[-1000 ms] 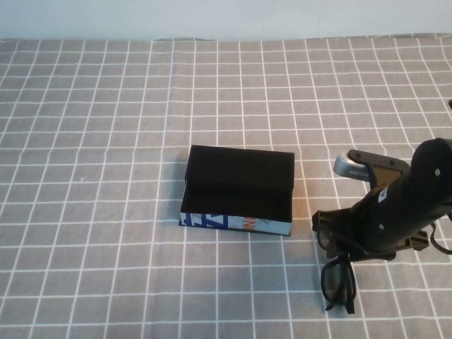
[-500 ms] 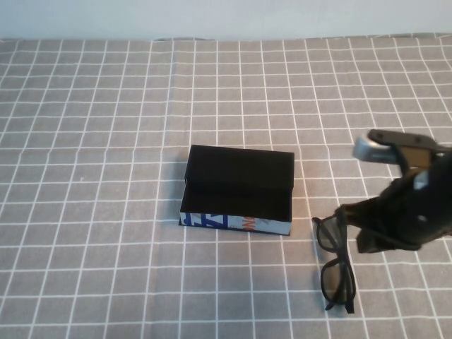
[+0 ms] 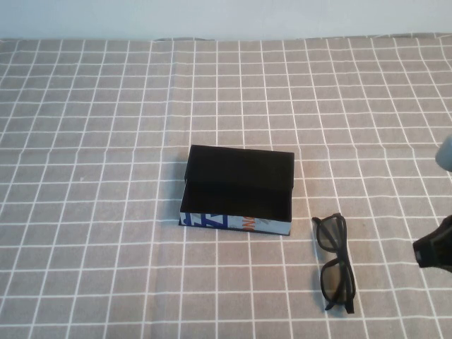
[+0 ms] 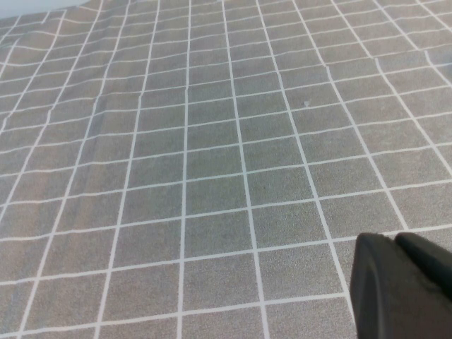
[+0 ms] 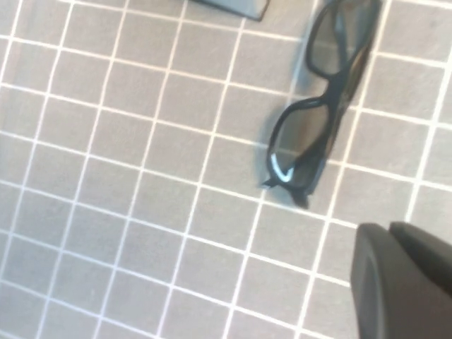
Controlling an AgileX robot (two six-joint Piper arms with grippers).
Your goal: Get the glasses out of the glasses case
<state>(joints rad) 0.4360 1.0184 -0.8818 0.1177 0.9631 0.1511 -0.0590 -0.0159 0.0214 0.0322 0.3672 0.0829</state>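
Note:
The glasses case stands open in the middle of the checked cloth, lid tipped back, and its inside looks empty. Its printed front faces me. The black glasses lie on the cloth just right of the case, arms folded; they also show in the right wrist view. My right gripper is shut and empty, lifted off the cloth a little to the right of the glasses; only a dark part of it shows at the high view's right edge. My left gripper is shut and empty over bare cloth, out of the high view.
A grey cloth with a white grid covers the whole table. A pale wall runs along the far edge. One corner of the case shows in the right wrist view.
My right gripper has let go of the glasses and drawn back to the right, almost out of the high view. The glasses now lie free on the cloth. The case has not moved.

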